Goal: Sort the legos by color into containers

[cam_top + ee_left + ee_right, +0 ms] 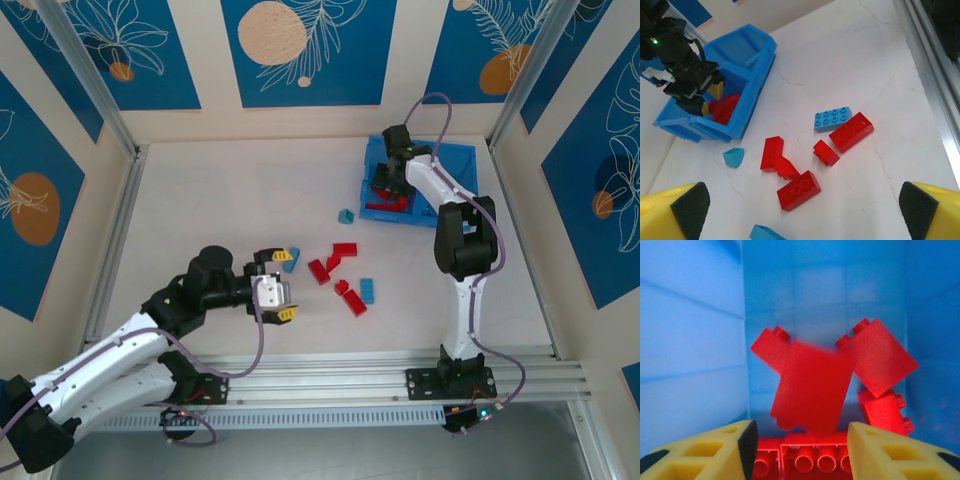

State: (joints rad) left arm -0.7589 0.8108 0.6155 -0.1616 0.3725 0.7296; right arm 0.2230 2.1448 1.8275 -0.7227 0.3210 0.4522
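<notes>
Left fingers [687, 212] wide open, red and blue legos [799, 189] loose on bench [880, 60] ahead of them. Right fingers [890, 452] parted inside bin [690, 340] compartment; blurred red lego [812, 385] just past the tips, ungripped, more red ones beyond.

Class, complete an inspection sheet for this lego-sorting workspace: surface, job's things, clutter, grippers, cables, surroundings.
Surface: pale table, faintly veined.
Job's things: blue bin far right, red bricks in one compartment; loose red bricks and loose blue bricks mid-table.
Clutter: nothing seen.
Grippers: left gripper open beside the loose bricks; right gripper open inside the bin.
Cables: purple cables run along both arms.
Surroundings: cream walls, blue leaf panels, aluminium rails.
</notes>
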